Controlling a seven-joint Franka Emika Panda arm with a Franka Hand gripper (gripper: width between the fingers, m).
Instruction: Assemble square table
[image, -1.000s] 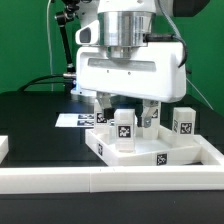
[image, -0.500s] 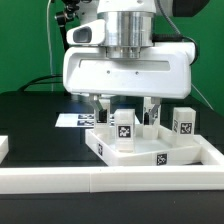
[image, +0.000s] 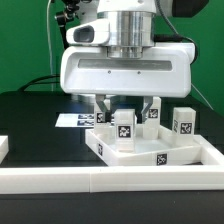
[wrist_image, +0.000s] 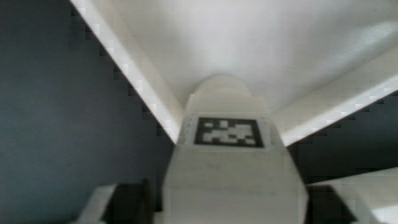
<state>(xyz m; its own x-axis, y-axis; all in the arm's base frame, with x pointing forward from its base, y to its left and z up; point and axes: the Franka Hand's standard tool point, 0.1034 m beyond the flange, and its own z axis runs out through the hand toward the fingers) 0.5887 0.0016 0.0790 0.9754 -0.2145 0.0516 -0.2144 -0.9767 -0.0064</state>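
The square table's white slab lies flat on the black surface, a tag on its near edge. One white tagged leg stands upright on the slab. My gripper hangs straight above it, a finger on each side of the leg's top. The wrist view looks down the leg, with my gripper astride it. A thin dark strip still separates the leg from one finger. Nothing is lifted.
Three more tagged legs stand on the slab: one at the exterior view's right, one behind my fingers, one further left. The marker board lies behind them. A long white rail borders the front.
My fingers have drawn inward toward the standing leg from their widest spread. The hand has kept its height over it. The leg and slab have not moved.
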